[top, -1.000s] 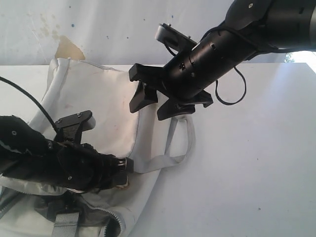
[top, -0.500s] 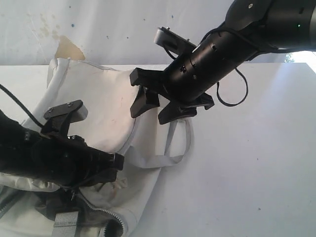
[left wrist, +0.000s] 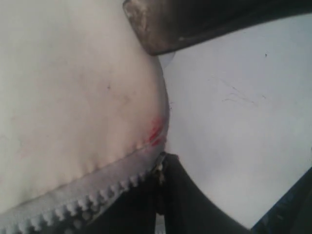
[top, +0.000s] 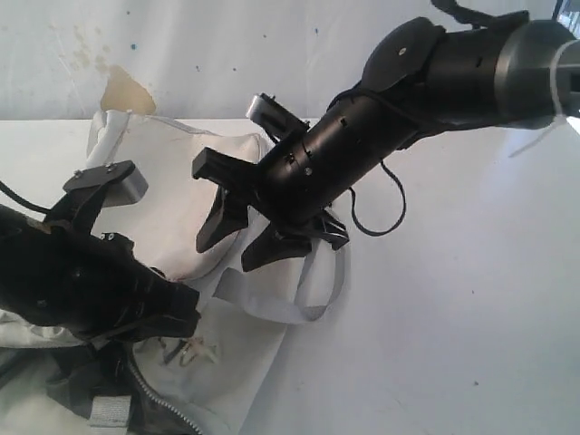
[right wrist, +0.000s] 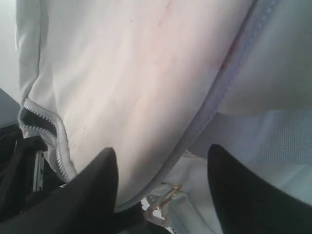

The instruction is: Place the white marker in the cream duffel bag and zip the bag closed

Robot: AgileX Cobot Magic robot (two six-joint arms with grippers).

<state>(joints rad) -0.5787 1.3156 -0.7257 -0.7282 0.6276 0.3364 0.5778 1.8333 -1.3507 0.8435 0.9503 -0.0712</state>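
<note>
The cream duffel bag (top: 172,195) lies at the left of the white table, its grey zipper (left wrist: 73,200) partly undone over dark lining. My left gripper (top: 188,313) is at the bag's near edge. Its jaws are shut, and a small brassy zipper pull (left wrist: 158,169) is pinched at their tips. My right gripper (top: 243,240) hovers over the middle of the bag. It is open, with cream cloth and the zipper pull (right wrist: 170,192) showing between its fingers (right wrist: 97,187), and it holds nothing. The white marker is out of view.
A grey webbing strap (top: 313,304) loops off the bag's right side onto the table (top: 453,299). A white pull tab (top: 195,352) lies on the bag by the left gripper. The wall (top: 227,54) stands close behind.
My left gripper has shut and drawn back to the left along the bag's edge. The right arm has swung left and lower over the bag, its jaws slightly narrower.
</note>
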